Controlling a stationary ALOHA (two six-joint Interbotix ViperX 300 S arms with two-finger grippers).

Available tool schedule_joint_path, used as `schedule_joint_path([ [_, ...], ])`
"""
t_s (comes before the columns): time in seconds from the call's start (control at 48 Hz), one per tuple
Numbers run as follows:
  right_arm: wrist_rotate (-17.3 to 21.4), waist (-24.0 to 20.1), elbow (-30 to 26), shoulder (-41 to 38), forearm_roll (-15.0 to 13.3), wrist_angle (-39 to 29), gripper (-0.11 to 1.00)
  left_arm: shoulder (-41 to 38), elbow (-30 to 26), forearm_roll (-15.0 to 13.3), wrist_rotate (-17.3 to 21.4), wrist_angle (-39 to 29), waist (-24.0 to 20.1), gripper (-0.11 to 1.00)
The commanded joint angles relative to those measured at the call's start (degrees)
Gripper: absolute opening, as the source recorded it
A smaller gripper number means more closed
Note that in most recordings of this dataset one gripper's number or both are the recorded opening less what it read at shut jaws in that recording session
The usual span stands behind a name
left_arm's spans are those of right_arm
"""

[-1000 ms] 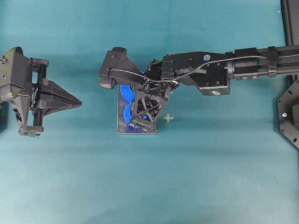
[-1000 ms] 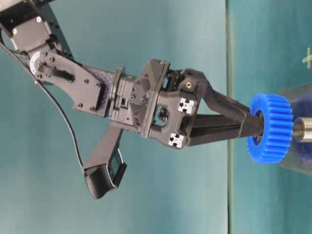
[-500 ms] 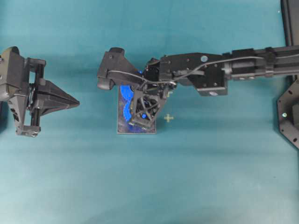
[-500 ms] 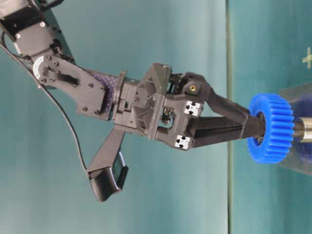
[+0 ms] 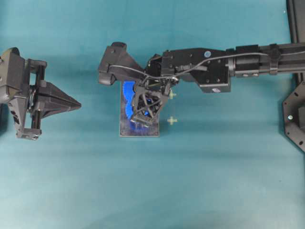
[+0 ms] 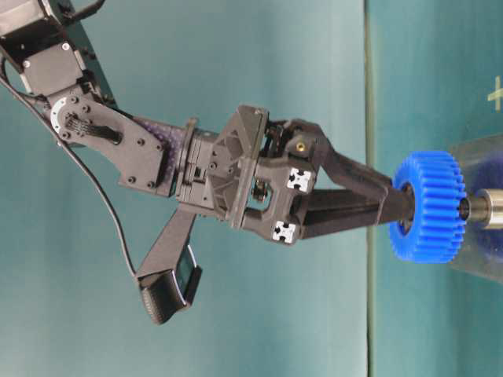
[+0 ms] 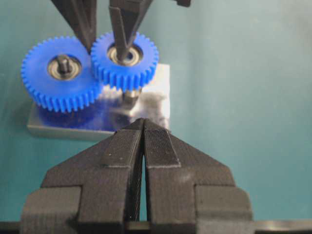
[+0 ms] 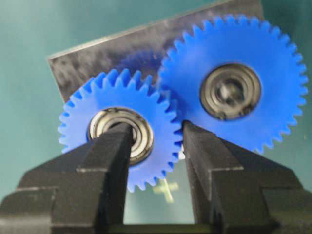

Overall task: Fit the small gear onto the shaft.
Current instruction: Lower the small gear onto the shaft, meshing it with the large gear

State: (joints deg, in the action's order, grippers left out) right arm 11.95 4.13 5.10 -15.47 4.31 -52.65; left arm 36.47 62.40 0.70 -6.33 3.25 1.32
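We hold the small gear (image 8: 122, 141) pinched in our right gripper (image 8: 153, 146), poised over the shaft (image 6: 481, 210); next, press down, meshing with the larger gear (image 8: 234, 83). The left gripper (image 7: 143, 127) sits closed, idle.

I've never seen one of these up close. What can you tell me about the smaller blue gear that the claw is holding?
The small gear is bright blue, plastic-looking, toothed all round, with a silvery ring hub at its centre. The right gripper pinches it, one finger in the hub, the other on its toothed rim. It hangs level above the dark plate, over the shaft, not seated, its teeth against the larger gear.
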Motion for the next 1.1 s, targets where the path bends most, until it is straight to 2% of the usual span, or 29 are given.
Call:
schedule_joint_path([
  [0.0,-0.2,-0.2,-1.2,0.8,0.4,-0.2,0.34,0.3,-0.7,0.1,-0.1,0.4,0.1,0.00],
  [0.125,0.2,-0.4,-1.3,0.8,1.3,-0.1,0.37,0.3,-0.7,0.2,-0.1,0.4,0.1,0.00],
  [0.229,0.2,-0.8,-1.2,0.6,1.9,0.0,0.61,0.3,-0.6,0.2,-0.1,0.4,0.1,0.00],
  [0.271,0.3,-1.0,-1.3,0.4,1.9,0.0,0.66,0.3,-0.6,0.2,-0.1,0.4,0.1,0.00],
  [0.708,0.5,-1.0,-2.6,0.8,2.0,0.2,0.63,0.3,-0.6,0.1,-0.2,0.4,0.0,0.00],
  [0.854,-0.2,-1.0,-4.4,1.0,1.9,0.3,0.52,0.3,-0.7,0.2,-0.2,0.4,0.1,0.00],
  [1.084,-0.2,-0.6,-4.6,-1.7,1.7,0.4,0.10,0.3,-0.7,0.2,-0.2,0.4,0.1,0.00],
])
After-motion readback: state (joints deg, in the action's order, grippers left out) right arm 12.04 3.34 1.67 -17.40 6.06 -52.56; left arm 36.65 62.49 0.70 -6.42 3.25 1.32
